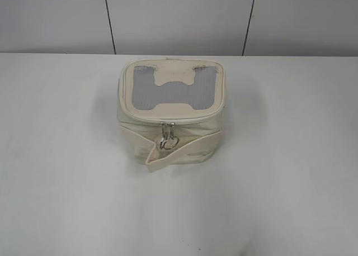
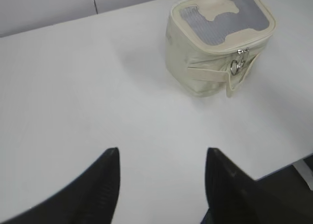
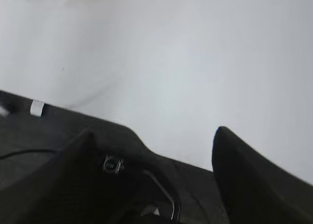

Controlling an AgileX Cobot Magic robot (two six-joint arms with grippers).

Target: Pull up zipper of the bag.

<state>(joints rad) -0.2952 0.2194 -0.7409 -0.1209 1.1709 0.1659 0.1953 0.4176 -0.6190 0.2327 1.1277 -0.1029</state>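
Observation:
The cream boxy bag (image 1: 170, 113) stands on the white table, with a grey mesh window on its lid. It also shows in the left wrist view (image 2: 215, 43) at the top right. The cream zipper (image 1: 168, 117) runs around the lid rim. Its two silver ring pulls (image 1: 167, 136) hang together at the front middle, over the cream strap (image 1: 184, 147); they show in the left wrist view too (image 2: 237, 65). My left gripper (image 2: 161, 158) is open and empty, well short of the bag. My right gripper (image 3: 154, 138) is open and empty at the table's edge; only the bag's lower edge is in its view. Neither gripper shows in the exterior view.
The white table (image 1: 67, 155) spreads all round the bag. A grey panelled wall (image 1: 179, 18) stands behind it. In the right wrist view a dark base with a cable (image 3: 161, 185) lies below the table's edge.

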